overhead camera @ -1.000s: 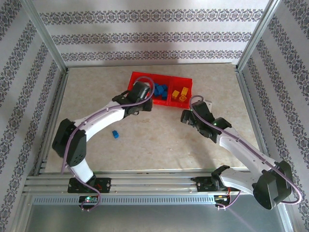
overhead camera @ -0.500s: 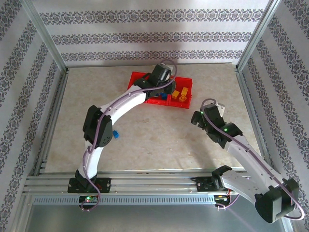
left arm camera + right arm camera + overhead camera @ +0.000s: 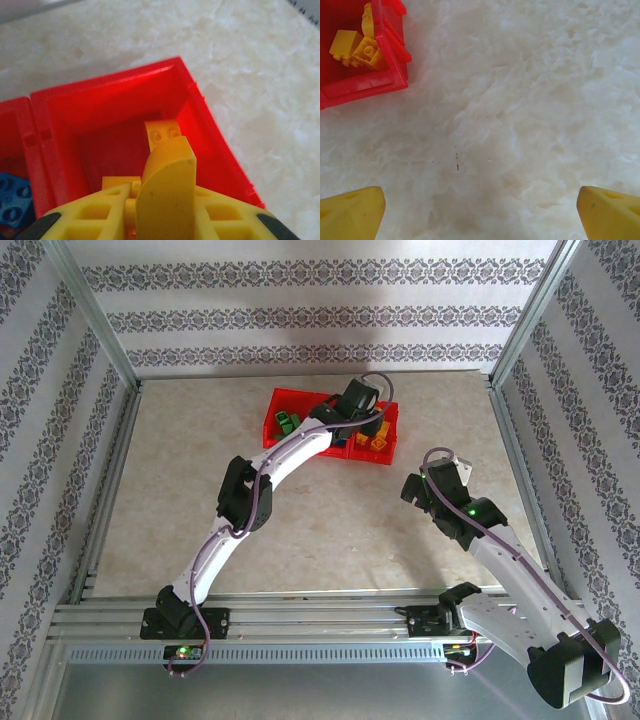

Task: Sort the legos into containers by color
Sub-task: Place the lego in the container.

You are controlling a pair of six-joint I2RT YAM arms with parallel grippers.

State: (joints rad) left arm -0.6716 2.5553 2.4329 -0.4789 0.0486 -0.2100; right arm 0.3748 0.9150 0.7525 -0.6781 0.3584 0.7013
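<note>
Top external camera: high at the near side, facing down and forward. Wrist cameras: close, facing down. All three share the long bright red plastic tray (image 3: 298,397) (image 3: 100,100) (image 3: 365,85), right-end compartment.

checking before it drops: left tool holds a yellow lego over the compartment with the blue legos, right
Not quite. The left tool holds a yellow lego over the red tray's end compartment, where another yellow lego lies; the blue legos are in the next compartment. The left wrist view shows it.
</note>
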